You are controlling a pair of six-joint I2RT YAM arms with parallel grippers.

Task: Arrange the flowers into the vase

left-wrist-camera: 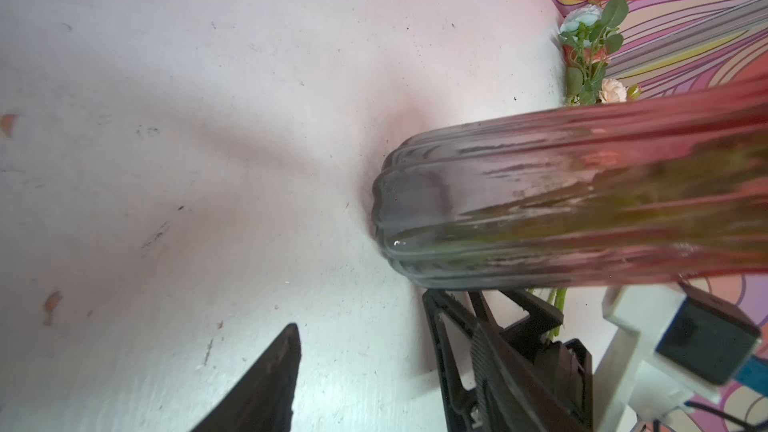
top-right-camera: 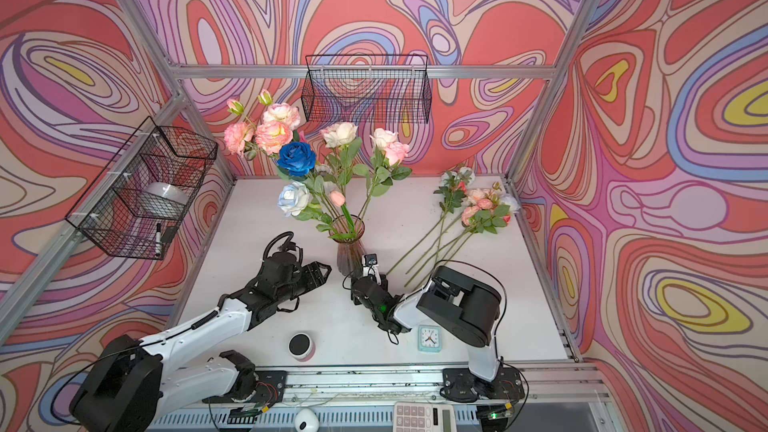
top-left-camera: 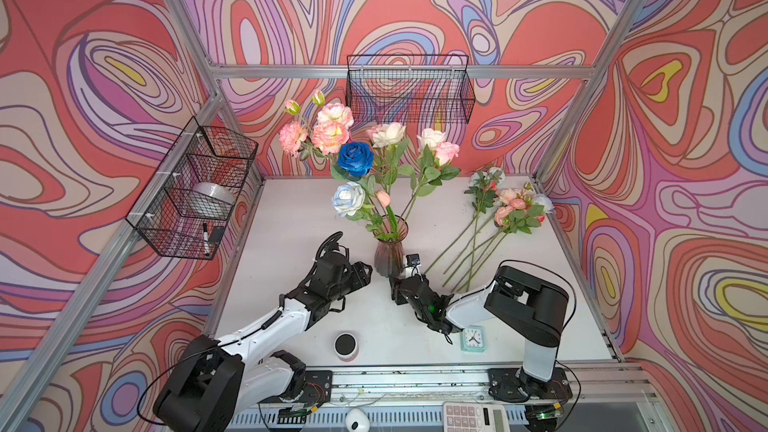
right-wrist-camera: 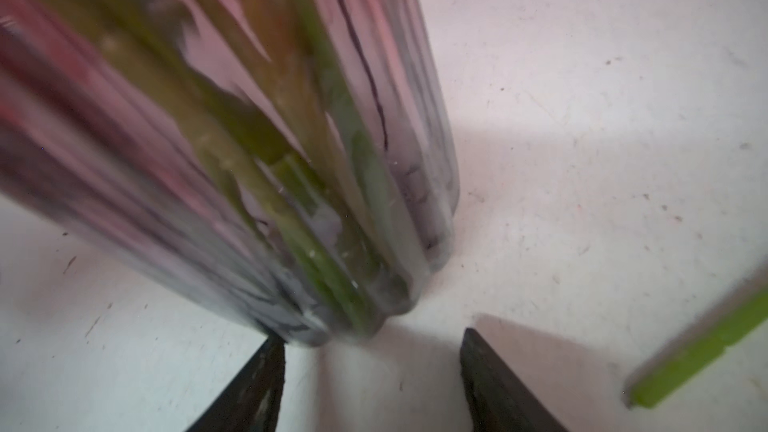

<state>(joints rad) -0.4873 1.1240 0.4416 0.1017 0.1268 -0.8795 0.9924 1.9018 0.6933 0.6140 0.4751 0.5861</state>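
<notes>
A ribbed pink glass vase stands mid-table, holding several flowers, among them a dark blue rose, a pale blue rose and pink and cream heads. More flowers lie flat at the right, stems toward the front. My left gripper sits open just left of the vase base, nothing between its fingers. The right gripper is open at the vase's front right. Its fingertips almost touch the base. A loose green stem lies beside it.
Black wire baskets hang on the back wall and the left wall. A round pink-and-black speaker and a mint alarm clock stand near the table's front edge. A calculator lies below the rail.
</notes>
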